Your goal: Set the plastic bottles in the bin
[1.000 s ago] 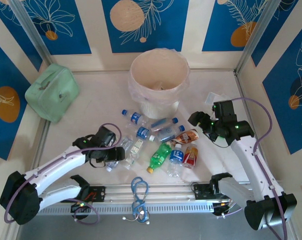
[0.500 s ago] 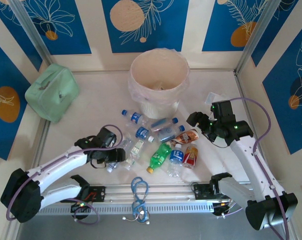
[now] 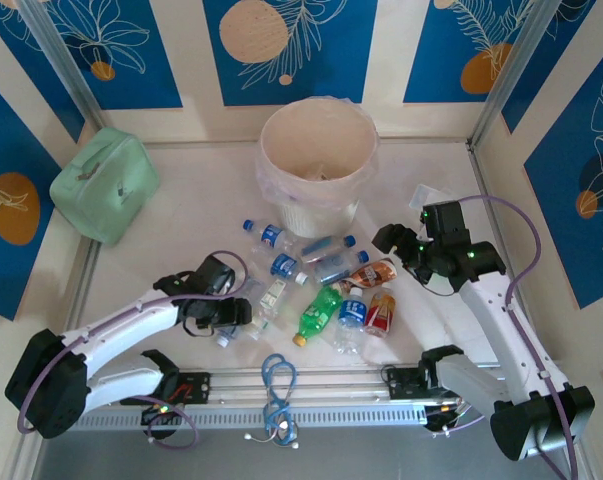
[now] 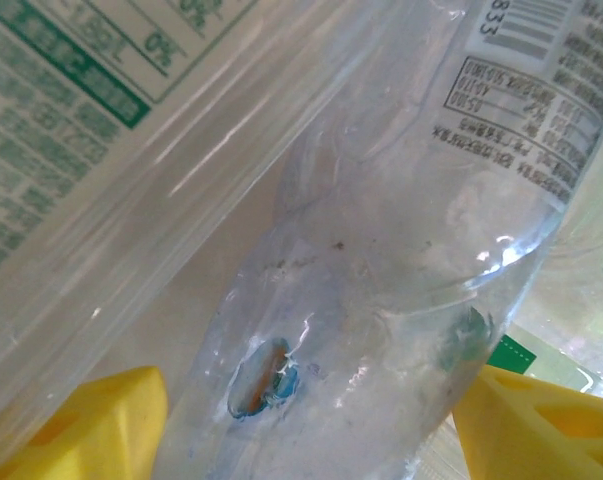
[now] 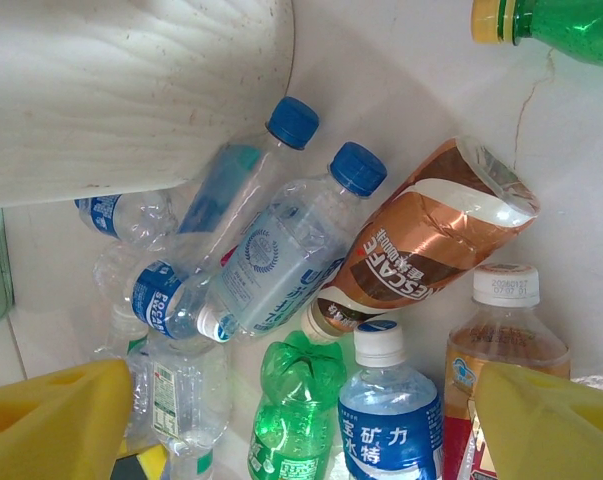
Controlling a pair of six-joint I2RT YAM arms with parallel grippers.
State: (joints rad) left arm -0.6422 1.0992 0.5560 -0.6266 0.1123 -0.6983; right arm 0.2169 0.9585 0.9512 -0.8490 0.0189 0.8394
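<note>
Top view: bin [image 3: 281, 130] stands upright at the far centre of the table [image 3: 191, 215], with the bottles [image 3: 321, 285] lying in a loose heap just in front of it, between the two arms; a green pouch [image 3: 105, 185] sits well apart at far left. Roughly a dozen bottles lie on the table. What lies at the bottom of the bin is too small to make out, so no bottle can be confirmed inside. Left gripper [image 3: 233, 318] is low at the near-left edge of the heap. Left wrist view: left gripper [image 4: 311, 430] has its jaws wide, one yellow finger [image 4: 91, 425] on either side of a clear bottle [image 4: 381, 290] lying on the table. One pad seems to touch the bottle wall and a sliver of gap shows at the other, so the bottle is bracketed but, by judgement, not clamped. Right gripper [image 3: 386, 238] hangs over the far-right side of the heap, near a brown bottle [image 3: 371, 270]. Right wrist view: right gripper [image 5: 301, 430] is spread wide and empty, looking down on blue-capped, green and brown bottles beside the bin wall. Progress, approx.: early stage. The step in hand looks to be the left arm's pick, and nearly all transfers to the bin are yet to do.
</note>
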